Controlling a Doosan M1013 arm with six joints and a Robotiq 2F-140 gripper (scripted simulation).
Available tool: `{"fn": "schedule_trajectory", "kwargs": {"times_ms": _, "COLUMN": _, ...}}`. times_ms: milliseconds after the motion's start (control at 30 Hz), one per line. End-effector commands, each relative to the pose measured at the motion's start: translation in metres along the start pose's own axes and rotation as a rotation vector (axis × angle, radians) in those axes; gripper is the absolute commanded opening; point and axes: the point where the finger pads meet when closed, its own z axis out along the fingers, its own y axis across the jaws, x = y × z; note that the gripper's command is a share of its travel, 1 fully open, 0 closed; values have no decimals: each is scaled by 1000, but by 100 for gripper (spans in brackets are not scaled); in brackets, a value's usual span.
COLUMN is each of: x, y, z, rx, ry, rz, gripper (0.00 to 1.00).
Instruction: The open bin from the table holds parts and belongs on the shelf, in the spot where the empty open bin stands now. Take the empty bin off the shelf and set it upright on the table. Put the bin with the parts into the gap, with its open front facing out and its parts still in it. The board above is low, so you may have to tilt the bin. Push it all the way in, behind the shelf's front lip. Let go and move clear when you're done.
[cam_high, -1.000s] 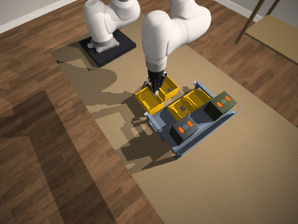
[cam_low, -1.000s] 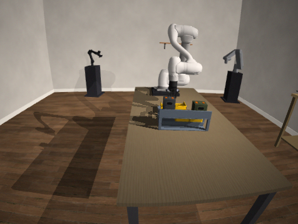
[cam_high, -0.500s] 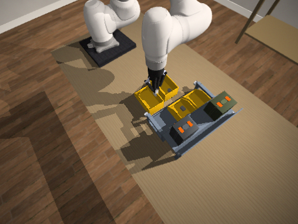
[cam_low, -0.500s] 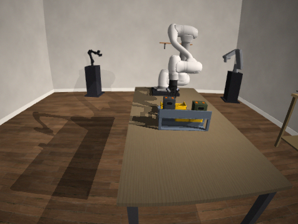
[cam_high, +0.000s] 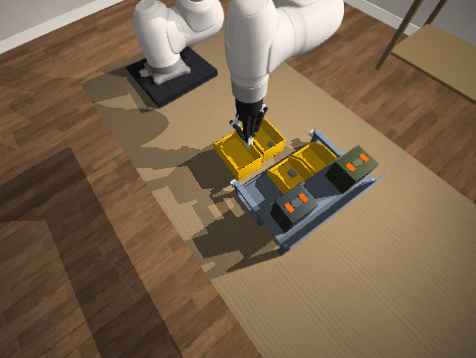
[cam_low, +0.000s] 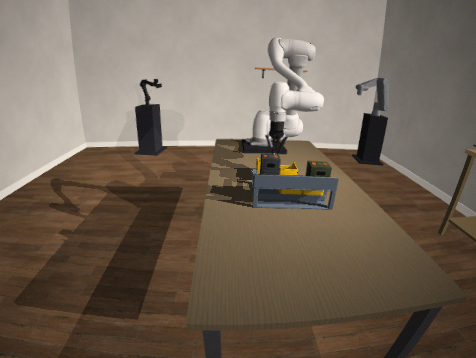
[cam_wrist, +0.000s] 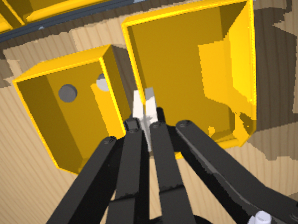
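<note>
Two yellow open bins are side by side behind the grey shelf (cam_high: 305, 192), the one with the parts on the table and the empty one held a little above it. The empty bin (cam_high: 239, 157) is the nearer one, and it also shows in the wrist view (cam_wrist: 200, 76). The bin with the parts (cam_high: 270, 140) holds small grey pieces, and the wrist view shows it at the left (cam_wrist: 67, 110). My gripper (cam_high: 248, 141) points down between the two bins. In the wrist view the gripper (cam_wrist: 143, 104) has its fingertips pressed together on the thin side wall of the empty bin, next to the bin with the parts.
The shelf holds two more yellow bins (cam_high: 290, 172) (cam_high: 316, 154). A dark grey box (cam_high: 294, 206) and a green box (cam_high: 352, 167), both with orange latches, stand on its top board. The arm's base (cam_high: 170, 70) is at the table's far end.
</note>
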Motion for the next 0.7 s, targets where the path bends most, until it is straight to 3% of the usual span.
{"fn": "schedule_trajectory", "kwargs": {"times_ms": 0, "x": 0, "y": 0, "z": -10, "rx": 0, "ry": 0, "rz": 0, "gripper": 10}}
{"fn": "schedule_trajectory", "kwargs": {"times_ms": 667, "x": 0, "y": 0, "z": -42, "rx": 0, "ry": 0, "rz": 0, "gripper": 10}}
